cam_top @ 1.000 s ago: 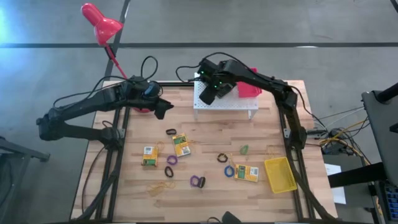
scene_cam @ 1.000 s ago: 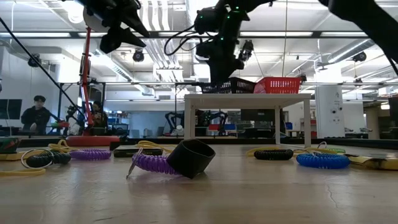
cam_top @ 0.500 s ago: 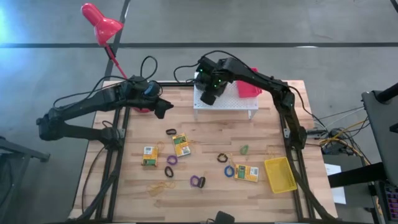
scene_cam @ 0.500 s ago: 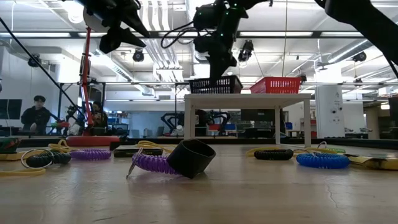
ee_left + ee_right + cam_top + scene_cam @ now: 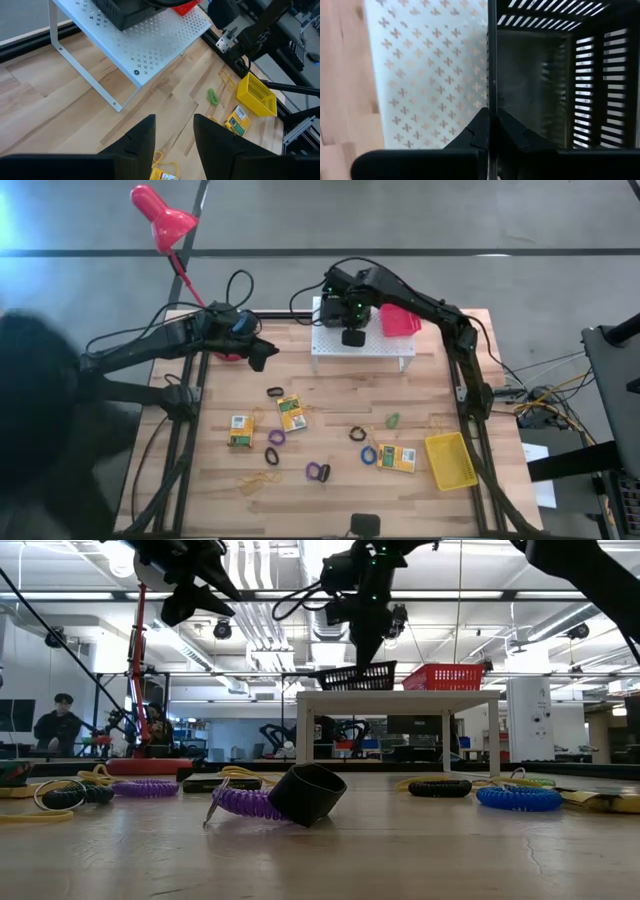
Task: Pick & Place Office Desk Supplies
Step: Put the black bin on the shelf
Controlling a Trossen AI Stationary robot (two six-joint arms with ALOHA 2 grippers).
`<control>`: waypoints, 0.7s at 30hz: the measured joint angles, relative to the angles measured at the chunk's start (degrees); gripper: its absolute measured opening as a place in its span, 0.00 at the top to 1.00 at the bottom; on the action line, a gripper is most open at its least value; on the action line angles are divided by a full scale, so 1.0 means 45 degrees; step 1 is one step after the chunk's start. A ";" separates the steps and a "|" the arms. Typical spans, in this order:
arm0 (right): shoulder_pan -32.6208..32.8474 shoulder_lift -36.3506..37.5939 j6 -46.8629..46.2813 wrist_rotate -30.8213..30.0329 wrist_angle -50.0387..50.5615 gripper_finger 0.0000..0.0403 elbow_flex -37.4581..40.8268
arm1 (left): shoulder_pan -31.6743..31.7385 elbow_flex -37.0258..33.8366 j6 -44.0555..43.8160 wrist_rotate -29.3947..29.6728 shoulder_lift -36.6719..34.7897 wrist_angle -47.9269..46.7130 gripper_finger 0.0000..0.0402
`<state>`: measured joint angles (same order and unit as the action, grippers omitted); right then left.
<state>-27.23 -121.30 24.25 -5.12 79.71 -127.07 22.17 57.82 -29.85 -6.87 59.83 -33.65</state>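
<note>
My right gripper (image 5: 352,328) is over the white perforated stand (image 5: 385,346) at the table's far side, shut on the black slatted tray (image 5: 358,677). The red tray (image 5: 401,321) stands on the stand to its right. My left gripper (image 5: 259,353) hangs open in the air left of the stand, holding nothing (image 5: 175,135). The yellow tray (image 5: 450,460) lies on the table near the right edge. Yellow-green card boxes (image 5: 292,413) (image 5: 398,457), purple (image 5: 317,471), black (image 5: 275,392) and blue (image 5: 368,453) rings and yellow rubber bands (image 5: 255,480) lie scattered on the wood. My right gripper pinches the black tray's thin side wall (image 5: 491,85) at its top rim, one finger (image 5: 517,135) inside the tray and one (image 5: 476,134) outside. It comes from above, pointing down. The tray sits tilted, left end low at the stand's top (image 5: 323,687), right end raised.
The red desk lamp (image 5: 160,216) rises beyond the table's far left corner. A dark blurred shape (image 5: 40,420) covers the high view's left side. A person (image 5: 58,725) stands in the room behind. Bare wood lies between the stand and the scattered supplies.
My right gripper has turned at the wrist and shifted a little toward the table's right over the stand. The black tray swung with it and now tilts, right end up. A dark shape has come into the high view's left side.
</note>
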 joint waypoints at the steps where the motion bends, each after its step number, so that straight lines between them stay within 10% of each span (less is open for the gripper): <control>1: -0.0085 0.0008 -0.0007 -0.0040 0.0059 0.97 0.0000 | 0.0000 0.0000 0.0002 0.0000 0.0000 0.0000 0.66; 21: -0.0593 0.0012 0.0863 -0.0165 0.0433 0.83 0.0078 | 0.0000 0.0000 -0.0027 0.0000 0.0000 0.0000 0.66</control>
<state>-29.90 -121.24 28.14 -5.87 81.66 -126.72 22.17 57.82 -29.98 -6.87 59.83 -33.65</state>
